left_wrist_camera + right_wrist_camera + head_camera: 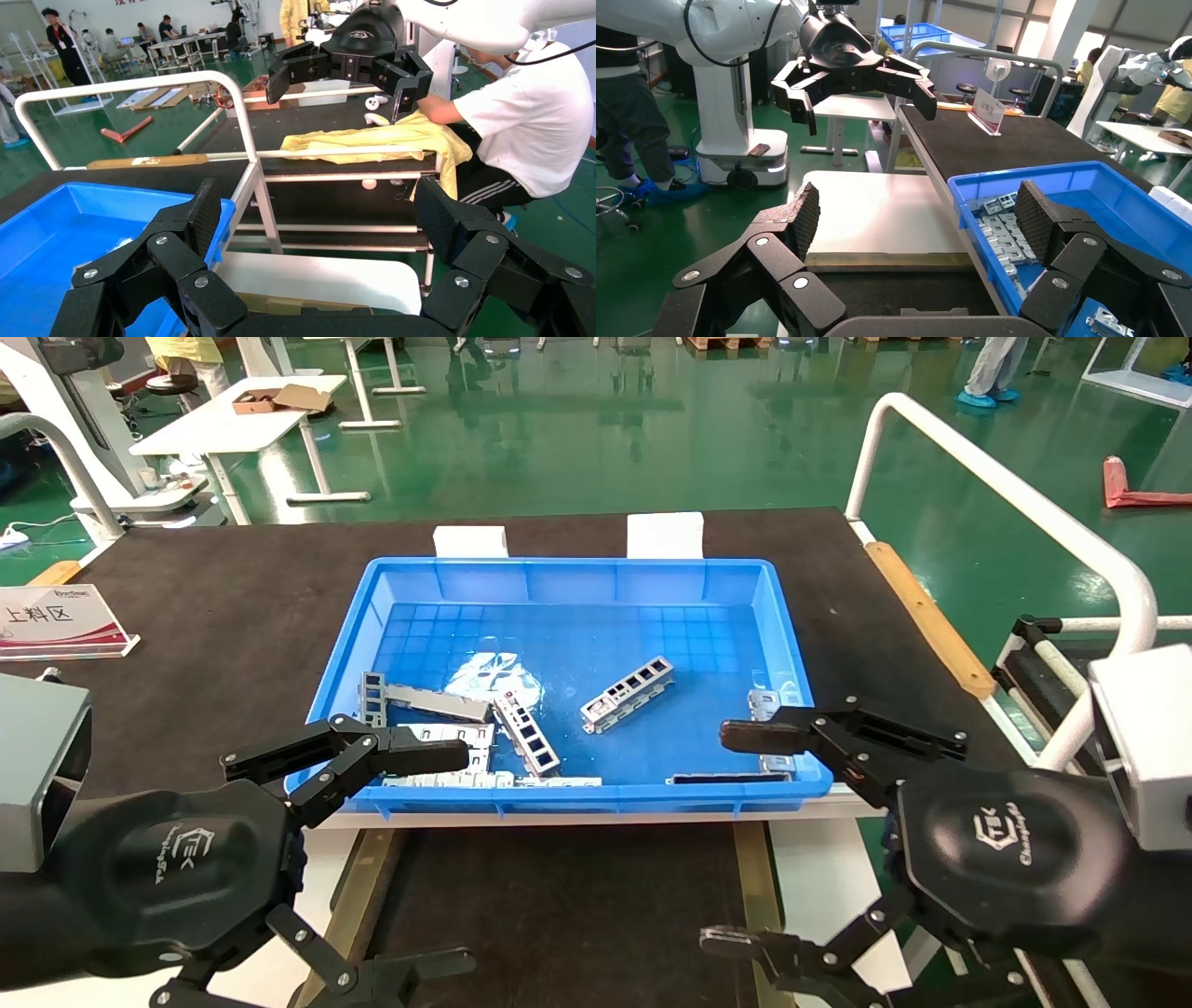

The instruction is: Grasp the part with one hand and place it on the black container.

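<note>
The part [628, 692], a slim silver ladder-like bar, lies slanted in the middle of the blue bin [577, 575]. A similar bar [527, 736] lies left of it. The black container [559, 896], with brass side rails [358, 887], sits in front of the bin. It also shows in the right wrist view [891, 288]. My left gripper [461, 859] is open and empty over the container's left side, one finger above the bin's front left corner. My right gripper [722, 838] is open and empty over the container's right side, near the bin's front right corner.
Flat grey slotted plates [447, 761] lie along the bin's front wall. Two white blocks [470, 540] stand behind the bin. A sign [60, 621] stands on the table's left. A white rail [1006, 495] and a wooden strip [927, 617] border the right edge.
</note>
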Motion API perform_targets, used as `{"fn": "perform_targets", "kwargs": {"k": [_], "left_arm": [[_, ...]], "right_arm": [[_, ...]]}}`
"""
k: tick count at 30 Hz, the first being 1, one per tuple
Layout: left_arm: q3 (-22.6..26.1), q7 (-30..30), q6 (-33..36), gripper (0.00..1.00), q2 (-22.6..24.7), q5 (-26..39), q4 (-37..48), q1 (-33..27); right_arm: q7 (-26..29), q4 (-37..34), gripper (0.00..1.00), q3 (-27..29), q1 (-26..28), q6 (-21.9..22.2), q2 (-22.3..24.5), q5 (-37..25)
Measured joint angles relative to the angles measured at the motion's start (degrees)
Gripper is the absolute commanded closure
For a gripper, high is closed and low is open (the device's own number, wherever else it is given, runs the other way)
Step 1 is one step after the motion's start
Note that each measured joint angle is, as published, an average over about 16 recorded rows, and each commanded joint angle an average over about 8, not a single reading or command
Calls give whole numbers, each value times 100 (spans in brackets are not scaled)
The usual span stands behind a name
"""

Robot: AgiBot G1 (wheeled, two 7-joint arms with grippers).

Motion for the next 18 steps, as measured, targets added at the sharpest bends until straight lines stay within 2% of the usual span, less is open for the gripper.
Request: {"fn": "perform_targets", "kwargs": {"k": [18], "left_arm": [[0,0,0,0,0,0,0,0]], "right_arm": [[0,0,0,0,0,0,0,0]]}}
